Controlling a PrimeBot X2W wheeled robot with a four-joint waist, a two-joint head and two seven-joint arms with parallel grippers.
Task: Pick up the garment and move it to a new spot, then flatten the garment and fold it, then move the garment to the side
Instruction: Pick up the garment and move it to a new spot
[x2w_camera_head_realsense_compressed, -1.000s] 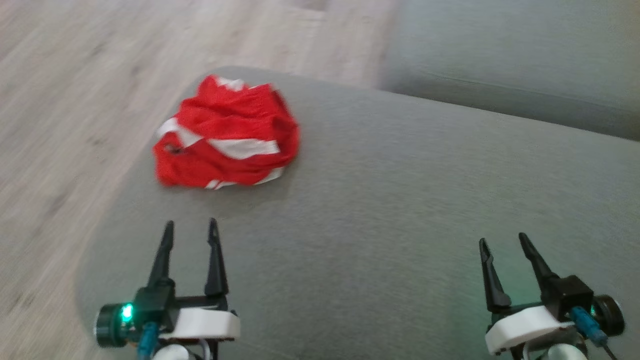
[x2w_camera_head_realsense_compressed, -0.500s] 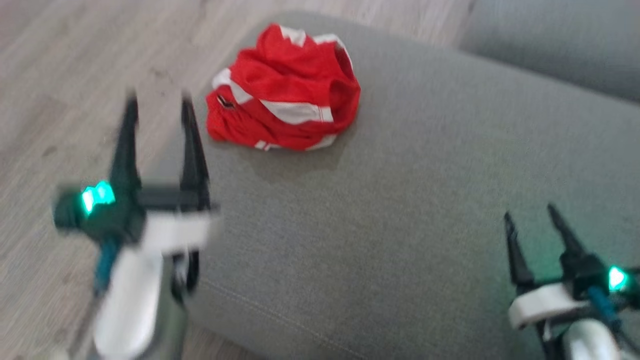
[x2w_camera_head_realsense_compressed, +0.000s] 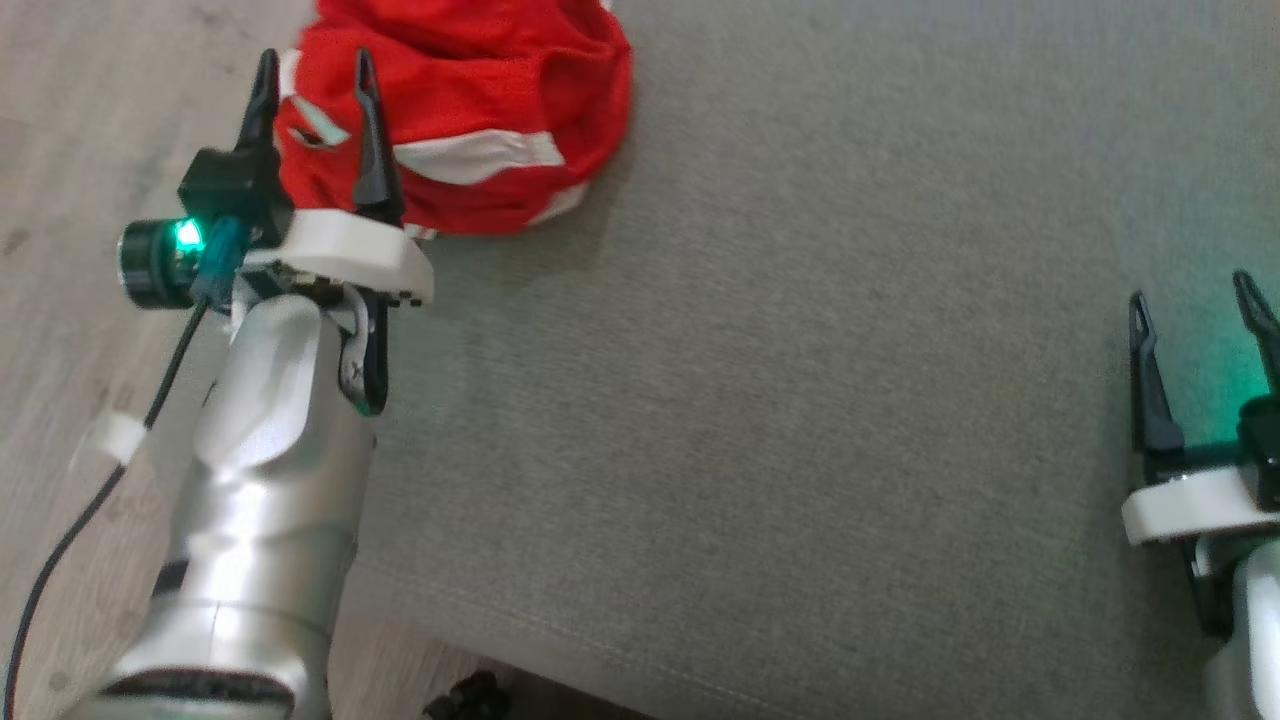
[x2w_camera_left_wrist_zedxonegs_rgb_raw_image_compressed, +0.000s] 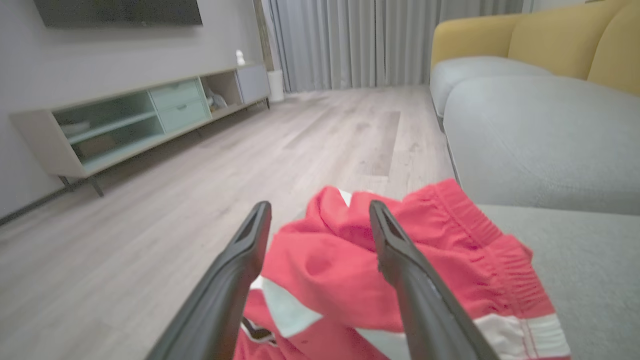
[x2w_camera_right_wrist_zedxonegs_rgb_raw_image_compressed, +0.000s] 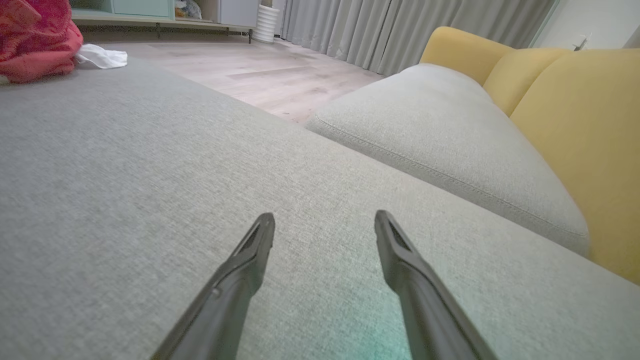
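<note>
The garment (x2w_camera_head_realsense_compressed: 480, 110) is a crumpled pair of red shorts with white stripes, lying near the left edge of the grey sofa cushion (x2w_camera_head_realsense_compressed: 800, 350) at the top of the head view. My left gripper (x2w_camera_head_realsense_compressed: 312, 65) is open, its two dark fingers over the garment's left part; in the left wrist view the garment (x2w_camera_left_wrist_zedxonegs_rgb_raw_image_compressed: 450, 270) lies just past and under the spread fingers of the left gripper (x2w_camera_left_wrist_zedxonegs_rgb_raw_image_compressed: 320, 210), and contact cannot be told. My right gripper (x2w_camera_head_realsense_compressed: 1190, 290) stands open at the far right above bare cushion. From the right wrist the garment (x2w_camera_right_wrist_zedxonegs_rgb_raw_image_compressed: 35, 40) shows far off at the upper left, beyond the open right gripper (x2w_camera_right_wrist_zedxonegs_rgb_raw_image_compressed: 325, 217).
Pale wood floor (x2w_camera_head_realsense_compressed: 80, 120) borders the cushion on the left. A second grey seat cushion (x2w_camera_left_wrist_zedxonegs_rgb_raw_image_compressed: 540, 135) and yellow backrests (x2w_camera_right_wrist_zedxonegs_rgb_raw_image_compressed: 575, 125) lie beyond. A low TV cabinet (x2w_camera_left_wrist_zedxonegs_rgb_raw_image_compressed: 125, 120) stands across the room by grey curtains (x2w_camera_left_wrist_zedxonegs_rgb_raw_image_compressed: 360, 40).
The head camera has swung and dipped, so the whole picture has shifted. My left arm has reached forward until its open fingers stand over the garment. The right gripper has kept low at the right.
</note>
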